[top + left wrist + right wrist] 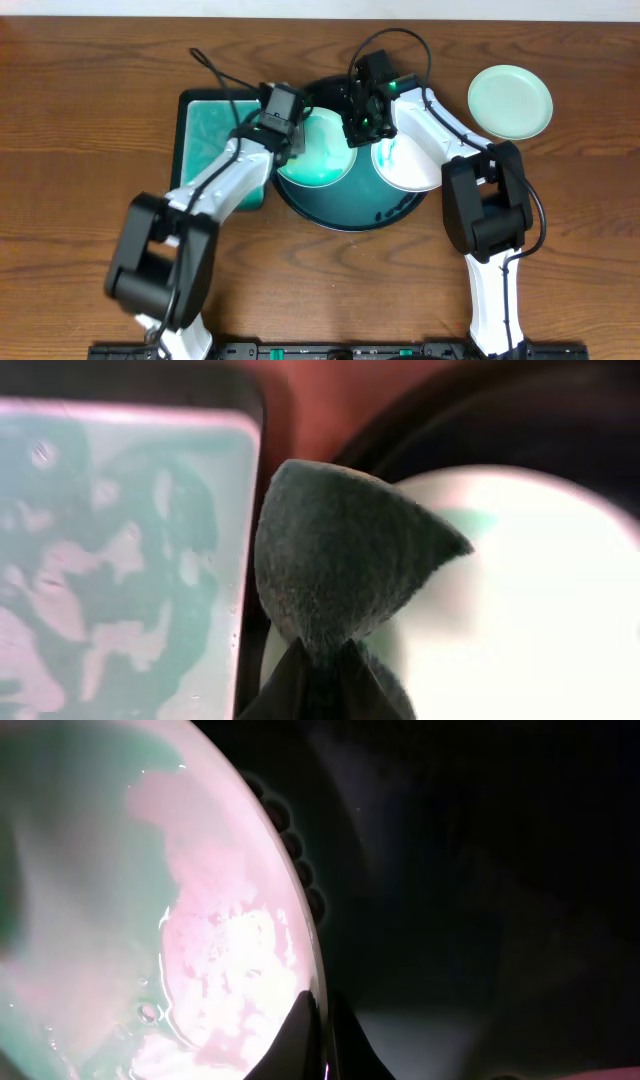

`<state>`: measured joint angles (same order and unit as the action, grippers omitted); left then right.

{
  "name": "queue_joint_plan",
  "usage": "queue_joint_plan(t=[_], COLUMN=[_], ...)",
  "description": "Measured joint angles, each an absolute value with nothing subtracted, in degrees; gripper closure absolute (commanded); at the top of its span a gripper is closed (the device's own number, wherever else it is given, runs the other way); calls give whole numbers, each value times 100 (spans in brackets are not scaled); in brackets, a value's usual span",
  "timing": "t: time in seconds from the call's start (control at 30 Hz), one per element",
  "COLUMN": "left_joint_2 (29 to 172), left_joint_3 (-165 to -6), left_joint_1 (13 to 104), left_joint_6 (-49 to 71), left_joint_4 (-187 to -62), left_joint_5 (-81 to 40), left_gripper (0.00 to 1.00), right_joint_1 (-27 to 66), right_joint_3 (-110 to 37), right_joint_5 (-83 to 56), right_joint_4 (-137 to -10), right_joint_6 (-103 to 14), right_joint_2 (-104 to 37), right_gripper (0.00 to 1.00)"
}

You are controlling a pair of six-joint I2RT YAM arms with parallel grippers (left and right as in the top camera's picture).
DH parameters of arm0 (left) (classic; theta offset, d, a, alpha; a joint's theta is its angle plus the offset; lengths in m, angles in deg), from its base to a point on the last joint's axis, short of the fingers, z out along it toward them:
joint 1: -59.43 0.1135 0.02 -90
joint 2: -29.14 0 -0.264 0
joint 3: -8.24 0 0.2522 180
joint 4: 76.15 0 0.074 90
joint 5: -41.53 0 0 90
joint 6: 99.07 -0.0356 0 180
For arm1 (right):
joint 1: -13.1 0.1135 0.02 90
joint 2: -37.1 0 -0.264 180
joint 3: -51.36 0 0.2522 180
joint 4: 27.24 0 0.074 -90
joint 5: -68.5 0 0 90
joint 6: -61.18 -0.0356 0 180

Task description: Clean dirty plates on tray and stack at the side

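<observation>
One mint plate (pixel 510 102) lay clean-looking on the table (pixel 580 200), two remained in the tray (pixel 345 210): the right gripper (pixel 320 1030) pinched the smeared plate (pixel 318 155) by its rim, the left gripper (pixel 318 665) clamped a sponge (pixel 340 550) beside it, and the white plate (pixel 408 168) waited.

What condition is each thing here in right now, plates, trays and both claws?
Round tray: holds two plates.
Smeared mint plate: wet, teal-streaked, in the round tray.
White plate: teal smear, in the same tray.
Other mint plate: looks clean, on the table.
Rectangular tray: teal-streaked inside.
Dark pad: pinched.
Left gripper: shut on the dark pad.
Right gripper: shut on the smeared plate's rim.
</observation>
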<state>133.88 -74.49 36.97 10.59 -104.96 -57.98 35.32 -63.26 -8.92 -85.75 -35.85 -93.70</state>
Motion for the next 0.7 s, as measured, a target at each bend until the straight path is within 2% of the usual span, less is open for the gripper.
queue_joint_plan(t=[0.37,0.7], left_joint_2=[12363,12363], left_joint_3=[-7449,-7441], left_joint_1=[4139,5450], left_joint_6=[1207,1209], left_joint_4=[-10868,-11526], left_joint_5=[-5304,-5291], left_gripper=[93,93], right_joint_1=[3556,3779], right_joint_3=[-6350,-6350], right_joint_5=[-1159,-3012], right_joint_4=[-8691,-8671], right_joint_6=[-3552,-3154], right_joint_2=[-9281,-8197], right_gripper=[99,99])
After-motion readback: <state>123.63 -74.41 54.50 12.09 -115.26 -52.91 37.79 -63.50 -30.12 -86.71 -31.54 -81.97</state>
